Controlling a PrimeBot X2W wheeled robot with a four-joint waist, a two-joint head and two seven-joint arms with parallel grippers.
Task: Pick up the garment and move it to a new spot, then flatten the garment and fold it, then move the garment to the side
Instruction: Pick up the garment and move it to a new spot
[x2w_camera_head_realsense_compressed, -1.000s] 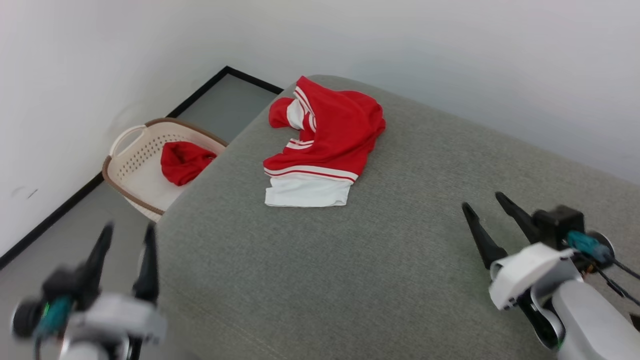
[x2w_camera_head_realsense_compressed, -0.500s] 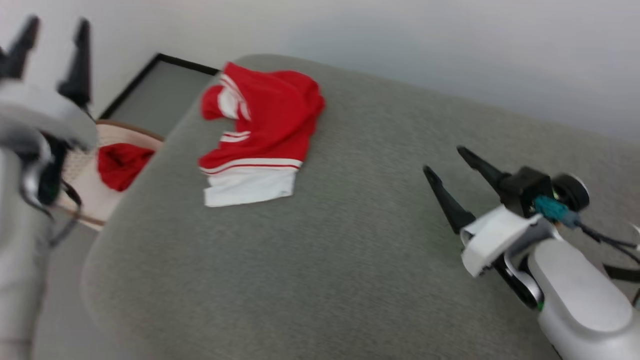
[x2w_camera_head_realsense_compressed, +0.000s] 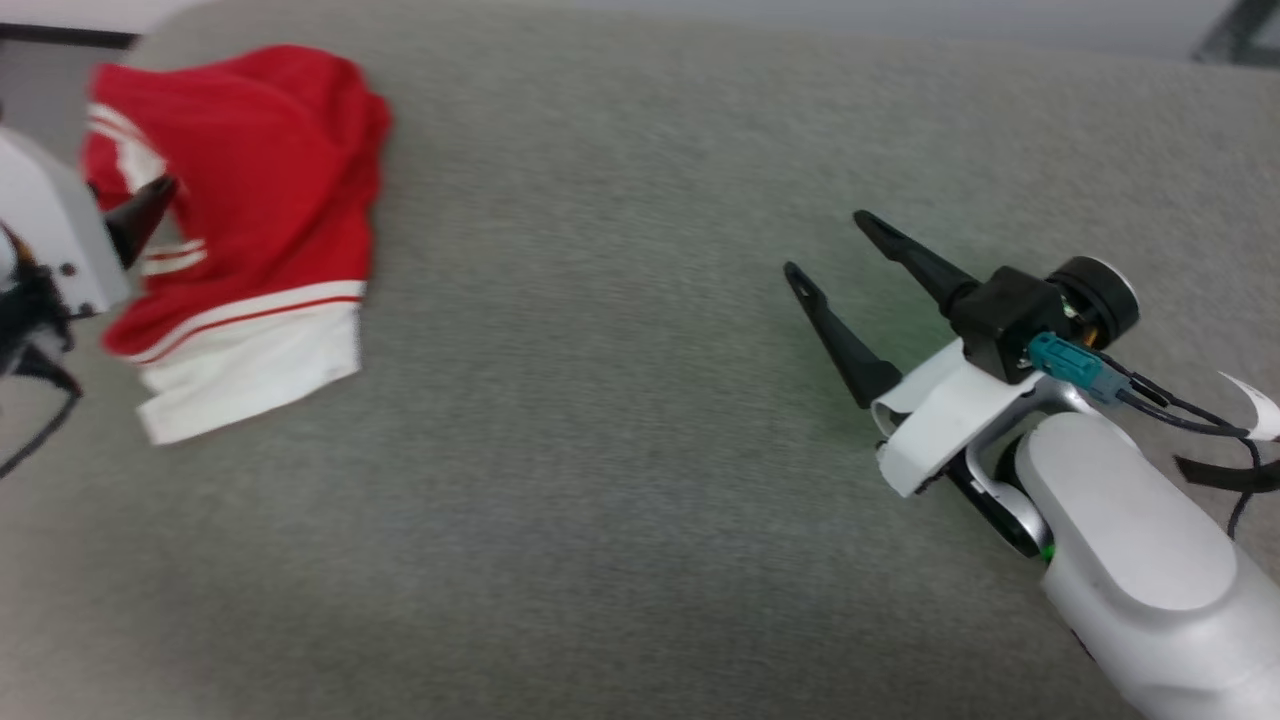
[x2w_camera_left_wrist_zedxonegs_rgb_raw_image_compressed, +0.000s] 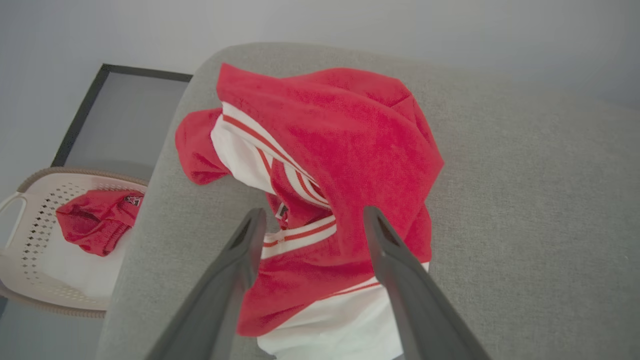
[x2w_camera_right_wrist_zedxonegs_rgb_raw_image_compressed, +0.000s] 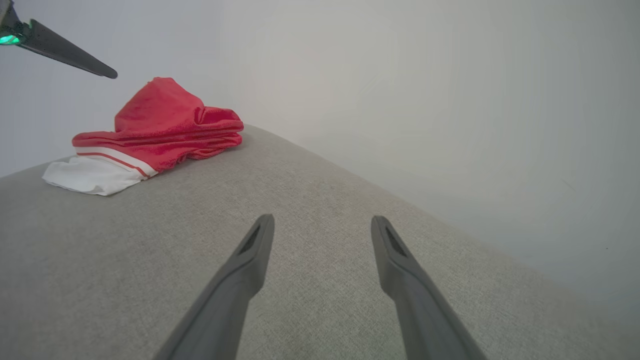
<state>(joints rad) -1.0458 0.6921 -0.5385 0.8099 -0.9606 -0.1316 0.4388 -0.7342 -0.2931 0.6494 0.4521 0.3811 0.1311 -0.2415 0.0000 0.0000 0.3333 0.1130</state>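
A: Right. The garment (x2w_camera_left_wrist_zedxonegs_rgb_raw_image_compressed: 340, 150) lies crumpled at the far left corner of the grey cushion (x2w_camera_head_realsense_compressed: 600, 450). Red body heaped, white hem spread flat on the near side. Not lifted.

B: And the left gripper (x2w_camera_left_wrist_zedxonegs_rgb_raw_image_compressed: 310, 215)?

A: Poised over the heap, fingers spread wide, nothing between them. Its wrist view has them framing the striped trim. Whether the tips touch cloth, cannot tell.

B: The right gripper (x2w_camera_head_realsense_compressed: 825, 245)?

A: Well apart, over bare cushion on the right. Fingers wide apart too, and empty.

B: What could go wrong?

A: My judgement only. The heap is layered, so a shallow pinch may catch a single fold and the rest would trail and drag on the lift. A deep pinch may bite the cushion fabric along with it.

B: The edge?

A: The garment sits close to the cushion's left edge. A sideways nudge as the fingers close could push it over, towards the laundry basket (x2w_camera_left_wrist_zedxonegs_rgb_raw_image_compressed: 85, 171) on the floor (x2w_camera_left_wrist_zedxonegs_rgb_raw_image_compressed: 125, 120) below.

B: Anything in the basket?

A: A bundled red cloth item (x2w_camera_left_wrist_zedxonegs_rgb_raw_image_compressed: 95, 225). Similar colour, easy to confuse, not the target.

B: Obstructions?

A: None between the left fingers and the garment. The wall (x2w_camera_right_wrist_zedxonegs_rgb_raw_image_compressed: 400, 75) stands behind the cushion's far side and likely limits reach beyond the heap. There is bare cushion in the middle for a new spot. The head view is blurred, so fine detail there is unreliable.
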